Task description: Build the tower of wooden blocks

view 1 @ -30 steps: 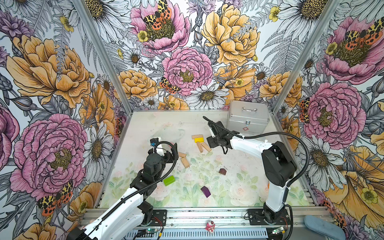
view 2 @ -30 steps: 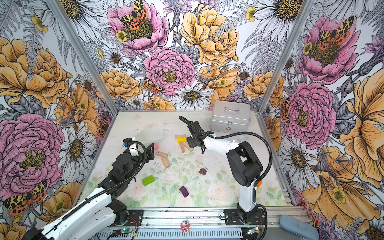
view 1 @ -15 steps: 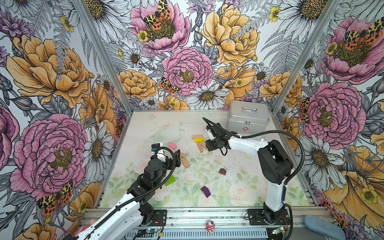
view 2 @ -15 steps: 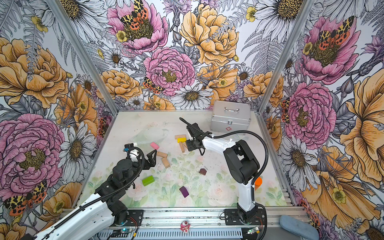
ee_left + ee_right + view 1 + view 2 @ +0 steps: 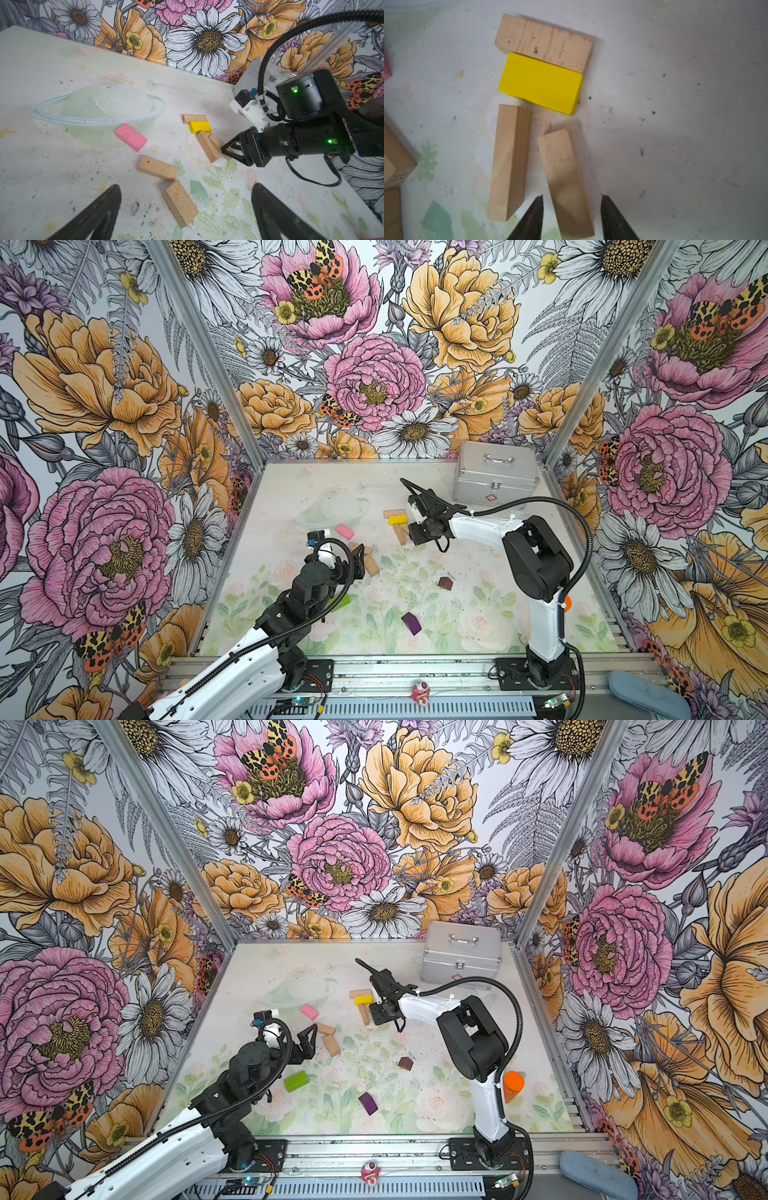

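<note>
Tower not started: blocks are scattered flat on tabletop; tan block is straddled by unclenched right fingers; left fingers are spread, empty.

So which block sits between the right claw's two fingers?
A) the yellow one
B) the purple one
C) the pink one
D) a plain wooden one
D: in the right wrist view the right gripper straddles the near end of a plain tan block.

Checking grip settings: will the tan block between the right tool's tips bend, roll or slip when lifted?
Likely rigid: the tan block looks solid wood. Flat, square-edged, it shouldn't roll. With the right tool straddling one end, it might pivot.
</note>
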You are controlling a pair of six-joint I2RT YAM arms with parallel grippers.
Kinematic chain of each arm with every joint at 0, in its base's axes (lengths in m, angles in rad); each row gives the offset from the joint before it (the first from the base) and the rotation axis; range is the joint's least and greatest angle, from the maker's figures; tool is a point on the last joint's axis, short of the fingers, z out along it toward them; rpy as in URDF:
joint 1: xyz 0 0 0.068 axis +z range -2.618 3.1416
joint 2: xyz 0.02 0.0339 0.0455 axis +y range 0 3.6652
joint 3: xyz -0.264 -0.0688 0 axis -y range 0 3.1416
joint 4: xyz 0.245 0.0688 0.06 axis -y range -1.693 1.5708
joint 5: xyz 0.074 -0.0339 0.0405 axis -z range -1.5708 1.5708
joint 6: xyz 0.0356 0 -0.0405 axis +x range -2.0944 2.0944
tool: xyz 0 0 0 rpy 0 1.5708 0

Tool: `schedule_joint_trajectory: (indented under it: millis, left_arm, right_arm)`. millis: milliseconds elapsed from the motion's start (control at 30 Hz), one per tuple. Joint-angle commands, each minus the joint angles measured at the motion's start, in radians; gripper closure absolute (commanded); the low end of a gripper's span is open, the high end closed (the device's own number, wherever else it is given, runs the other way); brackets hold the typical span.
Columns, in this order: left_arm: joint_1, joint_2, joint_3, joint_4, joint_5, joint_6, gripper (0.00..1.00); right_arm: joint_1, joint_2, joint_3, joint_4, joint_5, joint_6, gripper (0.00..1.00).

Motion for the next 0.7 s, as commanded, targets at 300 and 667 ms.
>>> schedule_joint_trajectory:
  millis: [300,667]
  left_arm:
    - [-0.007,-0.051,-0.011,-0.035,-0.039,0.005,0.01]
    - [-0.008,-0.083,-0.001,-0.058,-0.015,-0.006,0.01]
  right_arm:
    - [0.009,0.053,0.06,-0.047,0.053,0.045,0.61]
    - [0.009,0.007,-0.014,-0.059,0.117,0.125,0.74]
